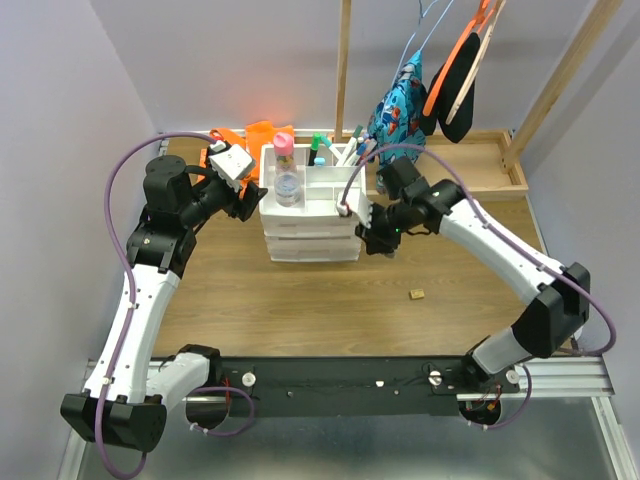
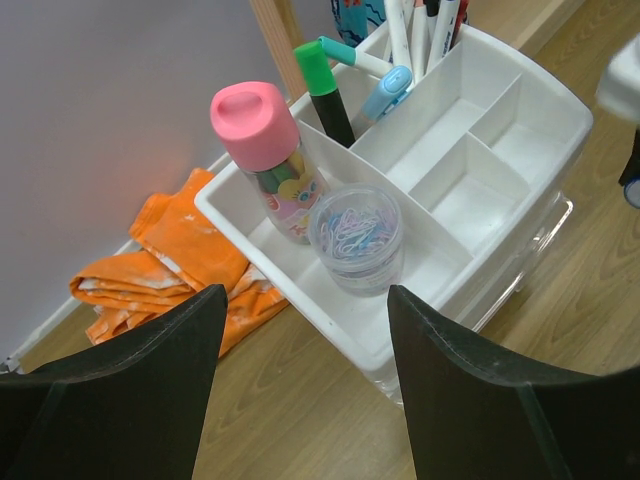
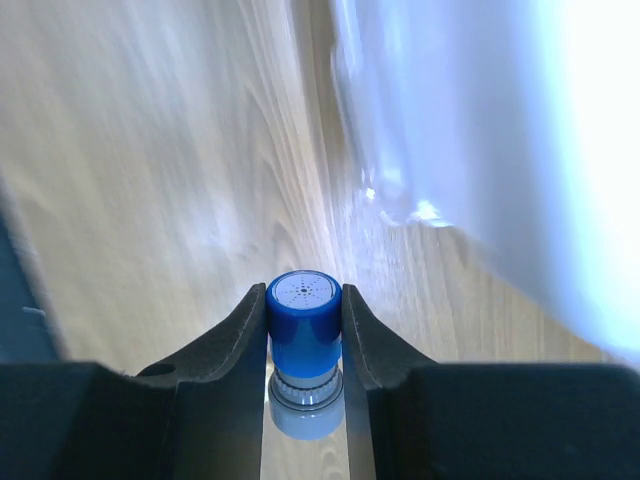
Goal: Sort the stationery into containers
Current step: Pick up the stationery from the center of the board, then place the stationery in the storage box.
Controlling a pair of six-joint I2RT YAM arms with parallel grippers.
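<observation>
Clamped between the fingers of right gripper [image 3: 303,296]: stubby blue highlighter [image 3: 303,325], round blue end face showing, long axis crosswise to the squeeze. Held low beside the right end of the white drawer unit [image 1: 310,240], close to its wall, contact not resolvable. Beneath it, wood tabletop [image 1: 300,310].

Up and to the robot's left of that gripper: the top tray [image 2: 525,150], its bare right-hand compartments closest. Judged next: lift over the rim, then left and down. Nearer arm for this: right.

Off the unit's left end: left gripper [image 2: 305,385], fingers wide apart, holding nothing, pointing toward the clear jar of paper clips [image 2: 356,235] and pink-capped bottle [image 2: 262,140], both already in the tray.

Loose on the tabletop, well apart from both grippers: tan block [image 1: 417,294].
</observation>
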